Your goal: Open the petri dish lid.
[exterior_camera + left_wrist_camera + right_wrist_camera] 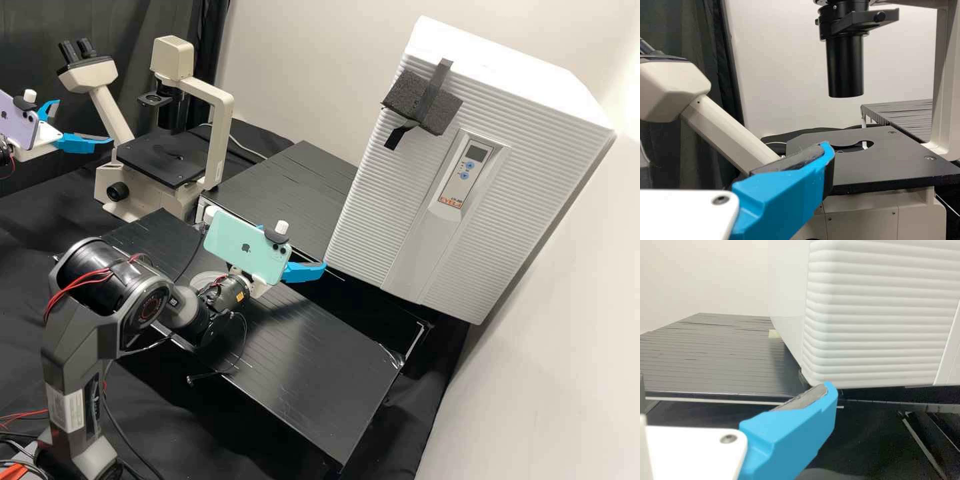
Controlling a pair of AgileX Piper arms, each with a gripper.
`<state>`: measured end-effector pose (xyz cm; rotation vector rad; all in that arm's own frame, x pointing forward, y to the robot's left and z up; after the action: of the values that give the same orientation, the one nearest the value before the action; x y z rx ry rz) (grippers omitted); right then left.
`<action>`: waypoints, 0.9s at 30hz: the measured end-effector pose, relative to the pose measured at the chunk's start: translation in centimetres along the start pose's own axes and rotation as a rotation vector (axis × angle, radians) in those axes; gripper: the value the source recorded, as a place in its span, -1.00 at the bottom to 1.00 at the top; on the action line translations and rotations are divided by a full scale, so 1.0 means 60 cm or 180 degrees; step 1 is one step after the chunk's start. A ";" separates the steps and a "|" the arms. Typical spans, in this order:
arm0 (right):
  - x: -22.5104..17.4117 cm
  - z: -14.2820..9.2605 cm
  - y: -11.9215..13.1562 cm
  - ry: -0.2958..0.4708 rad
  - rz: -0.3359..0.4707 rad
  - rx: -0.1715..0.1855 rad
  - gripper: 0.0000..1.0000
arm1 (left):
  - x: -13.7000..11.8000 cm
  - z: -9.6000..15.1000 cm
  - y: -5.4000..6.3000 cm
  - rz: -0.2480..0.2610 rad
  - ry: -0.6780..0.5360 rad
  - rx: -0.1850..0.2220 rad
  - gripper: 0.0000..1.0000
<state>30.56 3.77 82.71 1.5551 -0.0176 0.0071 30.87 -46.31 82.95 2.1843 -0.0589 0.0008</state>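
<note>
While what I take for the clear petri dish (207, 277) lies on the tabletop (313, 360) partly behind my right arm (230, 293), my left tool (85, 121) and right tool (294, 247) have fingers spread, and I'd pinch its probably light, stiff, slippery, crackable lid gently by the rim.

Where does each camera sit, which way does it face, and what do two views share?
High view: off the arms, facing forward and down over the bench; shows the right arm and left gripper, jaws apart.
Left wrist view: on the left arm, facing the microscope; one blue jaw shows.
Right wrist view: on the right arm, facing the white cabinet; one blue jaw shows.
High and left wrist views share the microscope.
</note>
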 end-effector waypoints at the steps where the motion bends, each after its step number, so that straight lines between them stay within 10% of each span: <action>1: 0.000 0.000 0.000 0.0000 0.0000 0.0000 1.00 | 0.000 0.000 0.000 0.0000 0.0000 0.0000 1.00; 14: -0.037 -0.005 0.005 0.0036 0.0029 0.0000 1.00 | 0.000 0.000 0.000 0.0000 0.0000 0.0000 1.00; 27: -0.203 -0.055 -0.024 0.0829 0.0182 -0.0021 1.00 | 0.000 0.000 0.000 0.0000 0.0000 0.0000 1.00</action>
<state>18.43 7.13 81.03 1.5367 0.1434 0.2543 30.87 -46.31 82.95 2.1843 -0.0589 0.0008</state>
